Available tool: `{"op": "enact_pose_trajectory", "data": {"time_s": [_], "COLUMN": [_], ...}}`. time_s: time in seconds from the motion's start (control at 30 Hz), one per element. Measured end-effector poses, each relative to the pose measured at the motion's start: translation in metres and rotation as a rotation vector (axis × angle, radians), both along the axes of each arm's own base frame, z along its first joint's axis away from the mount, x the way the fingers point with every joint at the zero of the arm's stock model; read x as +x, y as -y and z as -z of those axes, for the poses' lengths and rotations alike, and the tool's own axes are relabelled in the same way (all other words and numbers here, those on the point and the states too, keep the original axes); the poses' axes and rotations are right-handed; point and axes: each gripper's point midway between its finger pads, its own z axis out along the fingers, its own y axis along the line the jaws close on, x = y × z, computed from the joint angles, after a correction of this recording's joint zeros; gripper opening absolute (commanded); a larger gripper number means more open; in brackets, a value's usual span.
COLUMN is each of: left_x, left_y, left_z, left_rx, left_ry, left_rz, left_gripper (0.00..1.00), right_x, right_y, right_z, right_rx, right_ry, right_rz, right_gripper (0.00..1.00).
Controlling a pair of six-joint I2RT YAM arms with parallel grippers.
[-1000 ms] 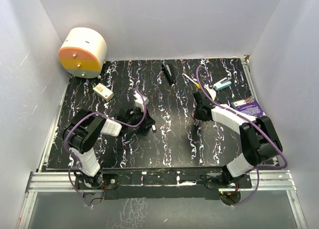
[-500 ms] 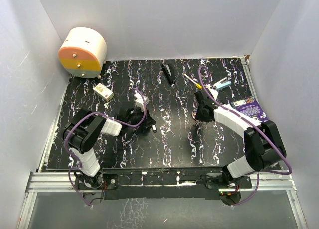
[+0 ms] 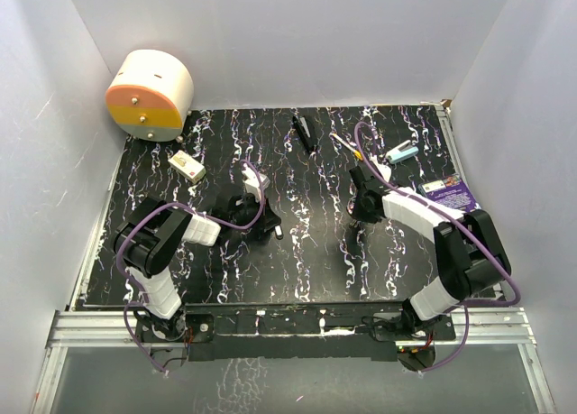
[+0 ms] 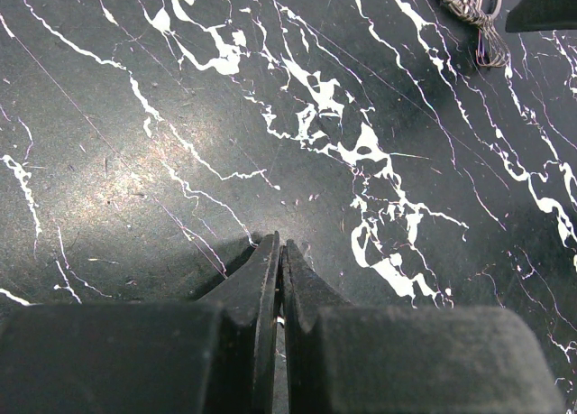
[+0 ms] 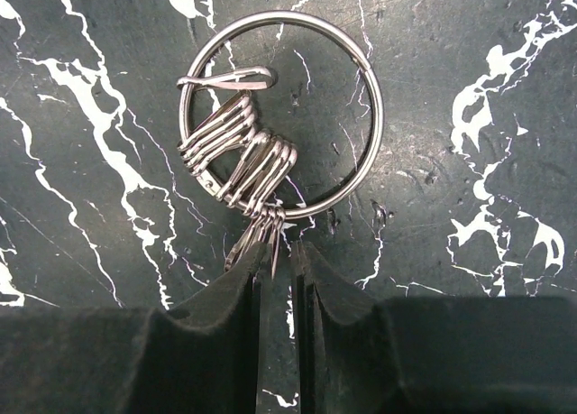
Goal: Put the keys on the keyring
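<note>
White walls are boxing in a black, white-veined table, and the ring is lying flat on it, right of centre. The keys are looking already threaded: a tight silvery bunch is sitting on the ring's lower left arc, its ends pointing down at the right gripper. Those fingers are standing a narrow slit apart with the bunch's tips right at their mouth; whether they are actually pinching metal, I cannot tell. Coming in low from the ring's near side is making sense, I'd judge: it is offering the loose ends to the fingers without disturbing the wire. The left gripper is pressed fully together, holding nothing, tips close over the table near the centre, seemingly parked clear. The right wrist view is giving all the detail; from above, the ring is too small to make out by the arm. The left wrist view is catching only a scrap of the bunch in its top right corner.
</note>
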Motion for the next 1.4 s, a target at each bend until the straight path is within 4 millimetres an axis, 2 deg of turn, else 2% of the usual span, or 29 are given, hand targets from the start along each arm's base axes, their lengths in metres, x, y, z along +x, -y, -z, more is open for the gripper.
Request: {"op": "enact_pose_trajectory", "data": {"time_s": [0.53, 1.0, 1.13, 1.23, 1.4], "left_x": [0.000, 0.000, 0.000, 0.000, 0.000], "left_y": [0.000, 0.000, 0.000, 0.000, 0.000], "left_z": [0.000, 0.000, 0.000, 0.000, 0.000], "left_rx": [0.000, 0.000, 0.001, 0.001, 0.001], "left_ry": [0.000, -0.002, -0.003, -0.005, -0.008], "left_rz": [0.000, 0.000, 0.001, 0.001, 0.002], "left_gripper": [0.00, 0.00, 0.00, 0.00, 0.00], "right_x": [0.005, 0.013, 0.016, 0.016, 0.009], "right_y": [-0.003, -0.008, -0.016, -0.024, -0.048], "right_z": [0.014, 0.015, 0.015, 0.014, 0.014], "right_rx": [-0.001, 0.023, 0.061, 0.120, 0.269], "right_ry": [-0.013, 0.017, 0.028, 0.019, -0.017], "right_rz": [0.001, -0.004, -0.013, -0.011, -0.022], "right_gripper": [0.19, 0.16, 0.16, 0.19, 0.24]}}
